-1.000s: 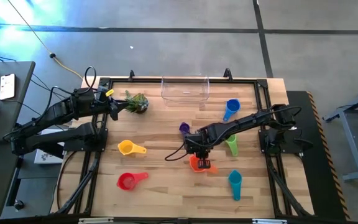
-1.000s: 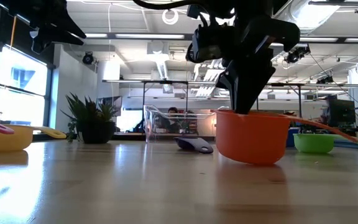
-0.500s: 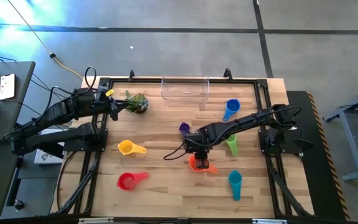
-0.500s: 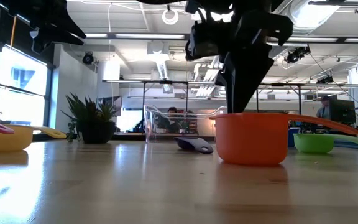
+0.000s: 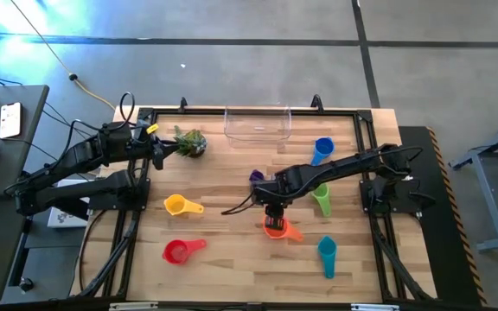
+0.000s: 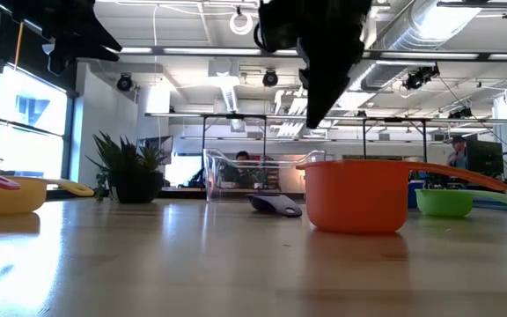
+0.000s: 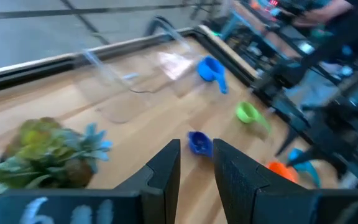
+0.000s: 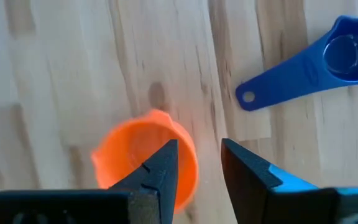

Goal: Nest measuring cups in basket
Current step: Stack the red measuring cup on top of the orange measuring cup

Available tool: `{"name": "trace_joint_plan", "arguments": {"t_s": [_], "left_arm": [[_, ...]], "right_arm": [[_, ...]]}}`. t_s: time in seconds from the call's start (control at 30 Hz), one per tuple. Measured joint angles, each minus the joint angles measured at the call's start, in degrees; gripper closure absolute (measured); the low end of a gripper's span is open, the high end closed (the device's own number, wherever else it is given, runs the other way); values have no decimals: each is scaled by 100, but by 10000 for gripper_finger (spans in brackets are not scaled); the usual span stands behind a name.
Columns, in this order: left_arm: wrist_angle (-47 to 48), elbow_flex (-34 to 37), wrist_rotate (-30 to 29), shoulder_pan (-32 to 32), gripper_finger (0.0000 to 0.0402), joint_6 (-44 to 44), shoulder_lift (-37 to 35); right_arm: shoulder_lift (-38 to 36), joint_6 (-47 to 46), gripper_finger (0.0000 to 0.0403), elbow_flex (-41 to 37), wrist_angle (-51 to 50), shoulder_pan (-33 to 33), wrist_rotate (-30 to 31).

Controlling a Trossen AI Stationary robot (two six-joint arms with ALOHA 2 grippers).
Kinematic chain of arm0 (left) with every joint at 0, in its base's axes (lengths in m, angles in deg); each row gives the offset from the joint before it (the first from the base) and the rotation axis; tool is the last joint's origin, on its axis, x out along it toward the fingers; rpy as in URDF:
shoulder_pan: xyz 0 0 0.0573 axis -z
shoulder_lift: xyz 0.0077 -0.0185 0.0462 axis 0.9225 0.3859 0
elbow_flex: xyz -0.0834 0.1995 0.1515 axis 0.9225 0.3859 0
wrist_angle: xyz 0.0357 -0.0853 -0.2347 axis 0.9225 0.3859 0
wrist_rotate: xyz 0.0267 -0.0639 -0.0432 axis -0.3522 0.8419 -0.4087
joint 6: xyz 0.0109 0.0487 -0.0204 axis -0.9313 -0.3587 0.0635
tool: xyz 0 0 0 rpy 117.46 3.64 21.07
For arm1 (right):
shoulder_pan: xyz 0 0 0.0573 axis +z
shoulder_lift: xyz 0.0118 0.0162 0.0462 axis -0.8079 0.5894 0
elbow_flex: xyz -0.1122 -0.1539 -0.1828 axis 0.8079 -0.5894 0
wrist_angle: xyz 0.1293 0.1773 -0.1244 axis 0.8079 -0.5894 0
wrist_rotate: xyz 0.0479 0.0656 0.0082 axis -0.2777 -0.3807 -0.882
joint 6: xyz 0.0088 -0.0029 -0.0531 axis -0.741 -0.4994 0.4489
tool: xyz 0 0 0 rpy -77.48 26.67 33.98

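Note:
The orange measuring cup (image 5: 276,229) (image 6: 356,195) stands upright on its base on the table, its handle pointing right in the low view. My right gripper (image 5: 271,207) (image 8: 199,149) hovers open just above it, touching nothing; the cup (image 8: 143,163) shows below its fingers. The small purple cup (image 5: 256,177) (image 8: 316,50) lies just beyond. Blue (image 5: 322,149), green (image 5: 322,201), teal (image 5: 327,255), yellow (image 5: 180,206) and red (image 5: 180,250) cups lie scattered. The clear basket (image 5: 257,123) sits at the far edge with nothing in it. My left gripper (image 5: 161,149) (image 7: 196,149) waits open beside the plant.
A small potted plant (image 5: 190,141) (image 6: 128,167) stands at the far left, close to my left gripper. Bare wood lies between the orange cup and the basket, apart from the purple cup. A black frame (image 5: 232,111) edges the table.
My right gripper set the orange cup down from a slight tilt onto its base, let go of its rim and rose straight up, clear of it. The cup now stands flat and still. The left arm has kept still.

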Motion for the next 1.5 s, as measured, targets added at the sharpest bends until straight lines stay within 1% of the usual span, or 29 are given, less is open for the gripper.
{"name": "trace_joint_plan", "arguments": {"t_s": [0.17, 0.27, 0.47, 0.63, 0.9, 1.13, 1.2, 1.33, 1.5], "left_arm": [[-402, 0, 588, 2, 316, -196, 17], [-494, -132, 697, 12, 316, -341, 59], [-512, -802, 826, 13, 316, -864, 401], [-314, -1498, 1007, 27, 316, -977, 789], [744, -2790, 1009, 410, 316, -1234, 1393], [1737, -3704, 980, 914, 316, -1172, 1870], [2022, -3852, 974, 1065, 316, -1099, 1974], [2630, -3891, 920, 1370, 316, -942, 2078], [3544, -3872, 640, 1850, 316, -693, 2285]], "right_arm": [[-2, -625, 289, 296, -44, 15, -4], [-2, -995, 289, 471, -50, 38, -123], [-2, -1665, 289, 700, -40, 183, -123], [-4, -2087, 289, 729, 58, 335, 217], [-3, -2553, 289, 729, 83, 513, 620], [-4, -2685, 289, 729, 98, 553, 727], [-4, -2668, 289, 729, 98, 553, 761], [-4, -2513, 289, 729, 94, 553, 828], [-4, -2174, 289, 729, 90, 537, 835]]}}
